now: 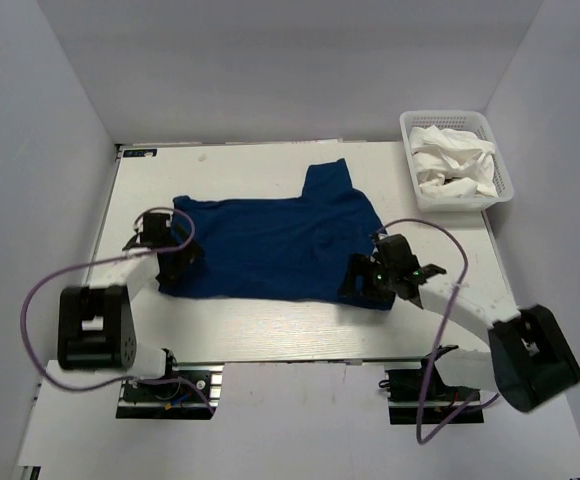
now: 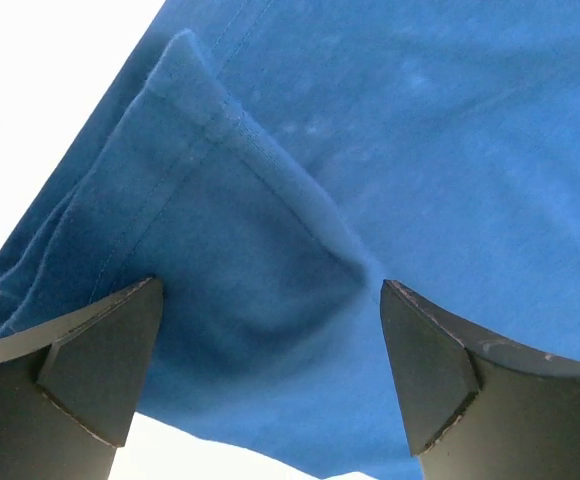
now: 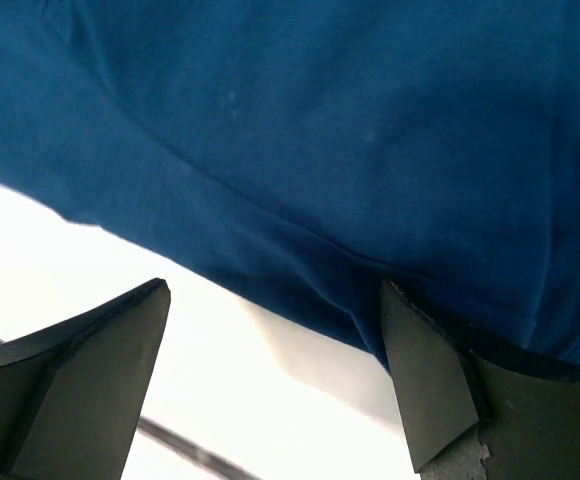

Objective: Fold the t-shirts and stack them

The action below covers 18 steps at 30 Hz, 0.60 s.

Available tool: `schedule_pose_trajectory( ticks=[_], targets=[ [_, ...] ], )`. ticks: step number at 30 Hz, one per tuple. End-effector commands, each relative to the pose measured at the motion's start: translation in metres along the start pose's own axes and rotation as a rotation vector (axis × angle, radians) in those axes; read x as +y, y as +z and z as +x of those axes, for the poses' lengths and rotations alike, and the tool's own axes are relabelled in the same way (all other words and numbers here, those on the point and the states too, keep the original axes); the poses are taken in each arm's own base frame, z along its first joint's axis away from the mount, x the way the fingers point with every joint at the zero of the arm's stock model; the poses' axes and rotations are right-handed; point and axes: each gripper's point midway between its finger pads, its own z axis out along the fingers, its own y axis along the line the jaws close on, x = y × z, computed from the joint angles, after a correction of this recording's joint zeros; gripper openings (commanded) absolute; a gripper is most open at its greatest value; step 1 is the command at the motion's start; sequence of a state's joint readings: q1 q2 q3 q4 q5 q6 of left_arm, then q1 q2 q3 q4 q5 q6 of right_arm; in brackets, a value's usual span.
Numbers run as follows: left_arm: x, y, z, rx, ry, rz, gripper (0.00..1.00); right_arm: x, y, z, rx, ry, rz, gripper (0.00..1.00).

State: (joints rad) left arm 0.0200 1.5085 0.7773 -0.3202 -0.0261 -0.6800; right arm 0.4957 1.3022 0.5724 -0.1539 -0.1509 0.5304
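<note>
Between the two pairs of jaws | navy t-shirt (image 1: pixel 270 245) lies flat, long axis running left-right | left gripper (image 2: pixel 270 292) wide open, folded hem in its gap | right gripper (image 3: pixel 275 292) wide open, shirt's near edge just ahead | white t-shirt (image 1: pixel 452 160) in basket (image 1: pixel 407 122), nearer right arm

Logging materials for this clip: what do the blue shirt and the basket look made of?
Blue shirt: soft matte knit cloth, possibly cotton; a stitched hem and soft folds show. Basket: white, apparently moulded plastic, judging by its rigid lattice walls.
</note>
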Motion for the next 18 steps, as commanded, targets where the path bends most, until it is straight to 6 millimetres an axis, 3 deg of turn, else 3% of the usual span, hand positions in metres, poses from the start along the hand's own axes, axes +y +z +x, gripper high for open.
schedule_pose_trajectory(
  ticks=[1,3,4,5,7,8,9,10,11,13,14,15,16,17,18],
  targets=[
    [0.048,-0.034,0.077,0.179,-0.075,-0.112,1.00,-0.029,-0.022,0.049,0.087,0.070,0.111,0.90],
    [0.048,-0.051,0.077,0.139,-0.079,-0.083,1.00,-0.025,-0.037,0.045,0.041,0.053,0.104,0.90],
    [0.040,-0.066,0.063,0.063,-0.081,-0.033,1.00,-0.028,-0.044,0.032,-0.007,0.038,0.140,0.90],
    [0.033,-0.075,0.049,0.009,-0.083,-0.010,1.00,-0.017,-0.057,0.012,-0.076,0.001,0.114,0.90],
    [0.019,-0.089,0.027,-0.065,-0.087,0.037,1.00,-0.020,-0.065,-0.005,-0.117,-0.037,0.165,0.90],
    [0.014,-0.092,0.019,-0.084,-0.088,0.042,1.00,-0.003,-0.076,-0.034,-0.182,-0.053,0.142,0.90],
    [0.001,-0.099,-0.002,-0.126,-0.078,0.072,1.00,0.001,-0.079,-0.044,-0.196,-0.072,0.146,0.90],
    [0.000,-0.100,-0.012,-0.131,-0.093,0.061,1.00,0.014,-0.087,-0.071,-0.254,-0.084,0.139,0.90],
    [-0.010,-0.107,-0.030,-0.161,-0.095,0.064,1.00,0.012,-0.083,-0.080,-0.259,-0.080,0.164,0.90],
    [-0.011,-0.090,-0.041,-0.145,-0.095,-0.001,1.00,0.019,-0.084,-0.113,-0.332,-0.079,0.187,0.90],
    [-0.019,-0.090,-0.055,-0.161,-0.096,-0.008,1.00,0.020,-0.073,-0.126,-0.329,-0.073,0.213,0.90],
    [-0.015,-0.071,-0.054,-0.119,-0.091,-0.066,1.00,0.017,-0.072,-0.135,-0.346,-0.069,0.242,0.90],
    [-0.021,-0.069,-0.072,-0.147,-0.100,-0.077,1.00,0.024,-0.078,-0.156,-0.381,-0.068,0.240,0.90],
    [-0.020,-0.062,-0.075,-0.135,-0.098,-0.105,1.00,0.032,-0.086,-0.176,-0.417,-0.064,0.240,0.90],
    [-0.019,-0.055,-0.078,-0.125,-0.095,-0.132,1.00,0.031,-0.070,-0.190,-0.393,-0.073,0.272,0.90]
  ],
)
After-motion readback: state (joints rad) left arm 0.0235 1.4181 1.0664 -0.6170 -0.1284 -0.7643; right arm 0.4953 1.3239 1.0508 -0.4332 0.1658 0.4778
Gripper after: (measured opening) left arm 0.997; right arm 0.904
